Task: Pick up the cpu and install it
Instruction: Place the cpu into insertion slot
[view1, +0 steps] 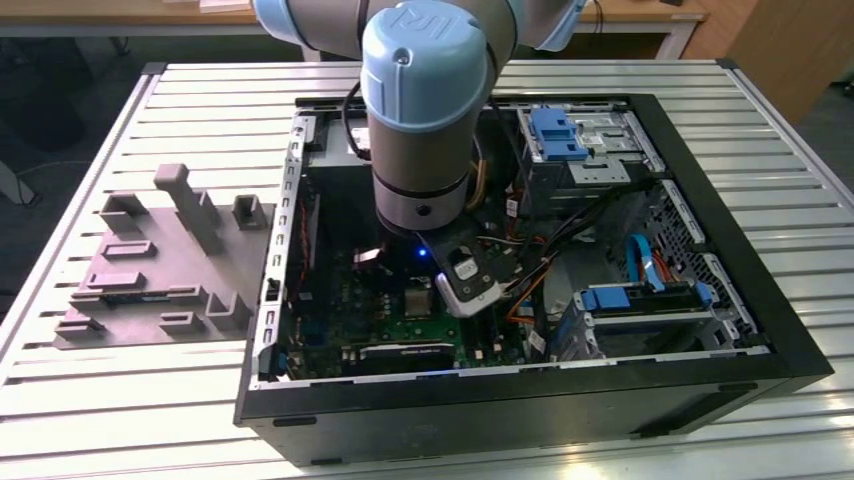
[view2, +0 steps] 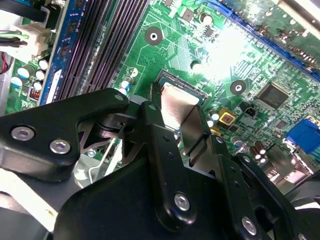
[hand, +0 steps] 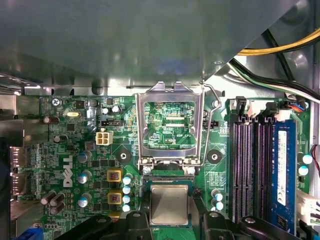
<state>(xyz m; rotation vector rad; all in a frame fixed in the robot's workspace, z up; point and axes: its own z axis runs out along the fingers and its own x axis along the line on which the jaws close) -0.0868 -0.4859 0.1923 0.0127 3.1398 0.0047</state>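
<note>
Slatted metal surface (view1: 200, 400) carries an open computer case (view1: 747, 300), the arm reaching inside. Fingers (view2: 170, 150) are clamped on the cpu (hand: 170, 204), held flat just above the motherboard (hand: 75, 150), beside the open socket frame (hand: 170, 125).

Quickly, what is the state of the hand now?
Hand: closed on the cpu, at the open socket on the motherboard.

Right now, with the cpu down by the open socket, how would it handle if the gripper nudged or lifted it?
The cpu looks like a flat, rigid square, so it probably won't flex or roll. Its smooth silver top suggests it could slip. It seems thin and low by the socket frame, so likely light, and a sideways push might skew it.
</note>
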